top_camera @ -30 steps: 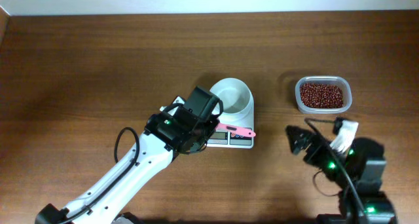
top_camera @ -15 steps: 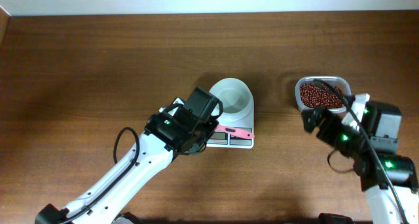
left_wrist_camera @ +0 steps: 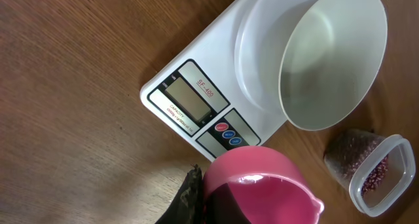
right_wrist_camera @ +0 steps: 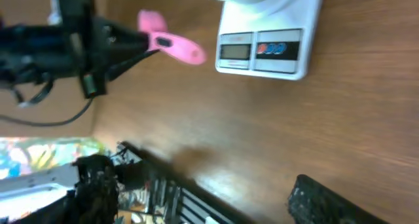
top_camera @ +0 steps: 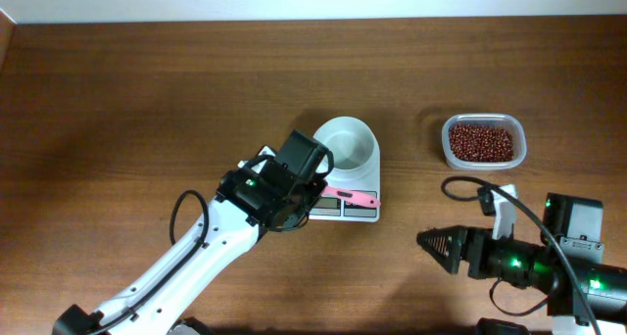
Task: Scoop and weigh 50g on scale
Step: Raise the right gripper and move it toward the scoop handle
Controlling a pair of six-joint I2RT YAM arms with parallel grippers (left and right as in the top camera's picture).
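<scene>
The small white kitchen scale (top_camera: 343,207) with a grey screen and red and blue buttons is sitting in the middle of the overhead view on the brown wooden table (top_camera: 147,100). A round white bowl (top_camera: 348,145) is standing on the top part of the scale, and the left wrist view is showing nothing inside it. The little dark red-brown beans (top_camera: 481,141) are lying in a heap in a clear plastic tub (top_camera: 444,144) at the upper right, well apart from the scale. A pink plastic scoop (top_camera: 355,196) is hanging over the scale's screen and buttons. The left gripper (top_camera: 321,190) is pinching the scoop's handle from the left. The right gripper (top_camera: 428,242) is hovering at the lower right, pointing left, touching nothing. Its fingers are spread.
</scene>
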